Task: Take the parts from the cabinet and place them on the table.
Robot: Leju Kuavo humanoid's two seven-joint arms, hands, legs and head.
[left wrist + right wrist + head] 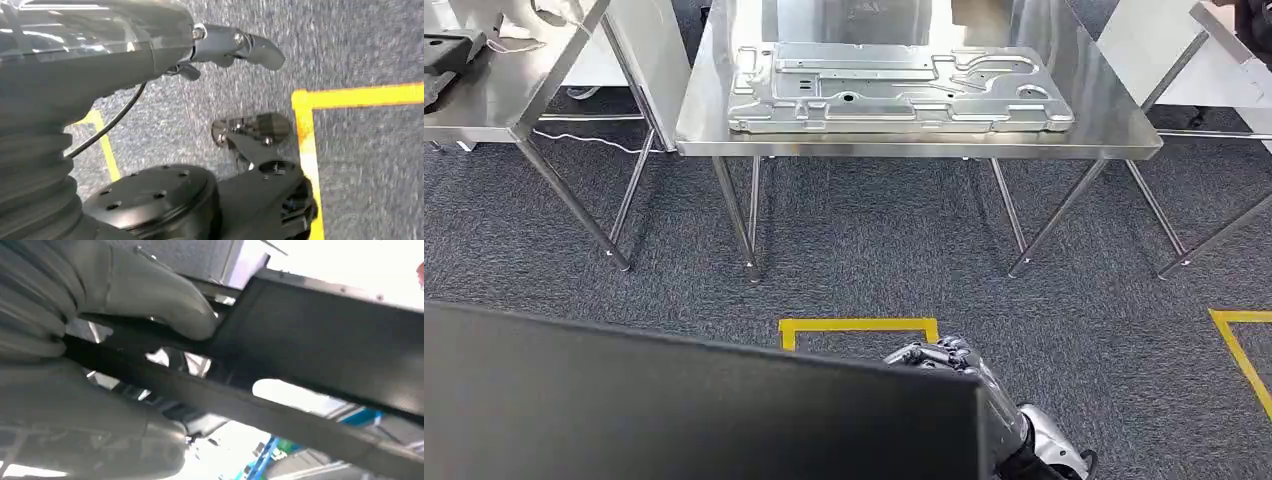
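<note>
1. Nearest the camera, one large dark flat panel (674,400) fills the lower left of the head view; its left and bottom edges are cut off by the frame, so its full shape is unclear.
2. At the panel's right end, the right hand (944,357) curls its fingers over the top edge. In the right wrist view the thick grey thumb (165,300) presses on the panel (320,335) from one side, so this hand grips it.
3. Right of the panel, part of the right arm is visible.
4. Over the grey carpet (360,45), the left hand (235,47) appears in its wrist view with nothing between its fingers; whether they are spread or curled I cannot tell. The panel hides it from the head view.
5. One steel table (714,100) stands at upper centre, bearing one silver stamped metal sheet (894,88), lying flat.
6. Two more tables are partly visible: one at upper left (494,100), one cut off at upper right (1224,40).
7. Two yellow floor markings (859,325) show on the carpet, one centre, one at right edge.
</note>
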